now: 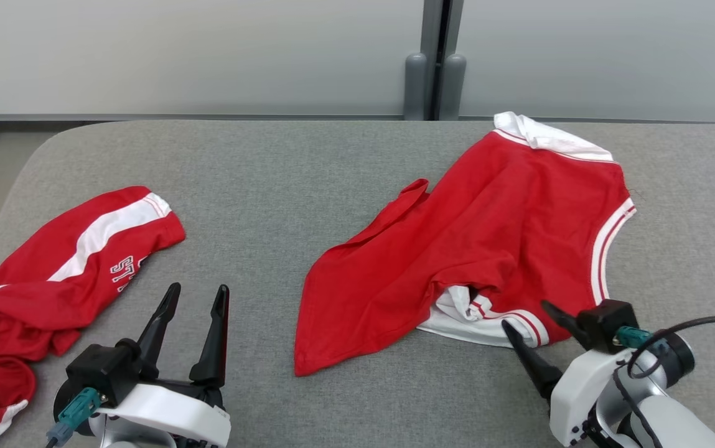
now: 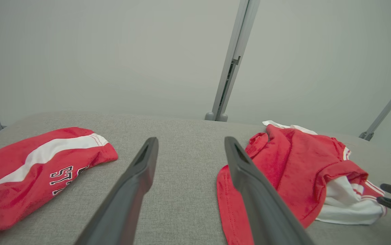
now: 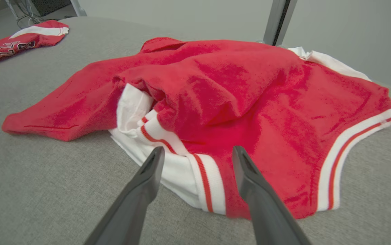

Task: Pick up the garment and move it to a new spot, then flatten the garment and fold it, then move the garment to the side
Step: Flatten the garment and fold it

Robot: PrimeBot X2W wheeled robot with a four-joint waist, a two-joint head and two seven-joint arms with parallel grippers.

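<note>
Red jersey (image 1: 475, 236) lies crumpled on the right half of the gray table (image 1: 270, 174), its white-striped hem toward the table's near side. Right gripper (image 1: 524, 313): fingers spread, holding nothing, tips straddling that hem at the table's near right; can't tell if they touch cloth. Left gripper (image 1: 198, 288): spread and empty over bare table, near left; red shorts (image 1: 65, 261) at the table's left edge.

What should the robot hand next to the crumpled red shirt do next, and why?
Probably ease the right gripper a little forward and close it on the white striped hem. Its jaws stand open with that hem lined up between the fingertips, and the red garment lies crumpled on the table, not yet lifted.
</note>
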